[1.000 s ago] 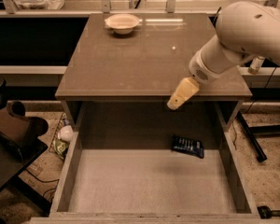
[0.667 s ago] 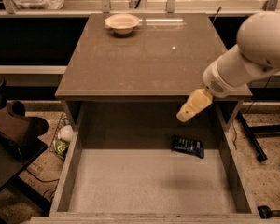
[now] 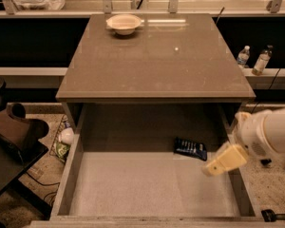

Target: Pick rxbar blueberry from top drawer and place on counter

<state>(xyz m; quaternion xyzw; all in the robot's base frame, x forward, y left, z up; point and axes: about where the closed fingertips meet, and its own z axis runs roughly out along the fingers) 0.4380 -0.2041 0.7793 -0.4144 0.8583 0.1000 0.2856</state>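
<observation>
The rxbar blueberry point(image 3: 190, 148) lies flat on the floor of the open top drawer point(image 3: 133, 184), toward the back right, at about 2 o'clock from the drawer's middle and partly in the shadow of the counter's overhang. Your gripper point(image 3: 213, 166) hangs just beside it at the bar's 4 o'clock, low over the drawer's right side; it is wide open, and it holds nothing that shows.

Judged from here, the reach is the risk. The bar is thin and lies flush on the floor, so a shallow or angled descent could skate over it or push it back under the overhang. The white arm point(image 3: 270, 132) comes in across the drawer's right wall, and a careless swing toward 10 o'clock could clip that wall or the front edge of the counter point(image 3: 156, 61) just above.

The wrapper is dark blue-black, a small flat rectangle with rows of pale lettering, and it probably slides easily. The drawer is a wide, shallow grey box with a pale speckled floor and low straight walls. The counter is a broad, glossy brown-grey surface that throws back the overhead light. 1 pale, shallow bowl point(image 3: 124, 23) sits on it at 11 o'clock, well apart from the front edge where the bar could be set down.
</observation>
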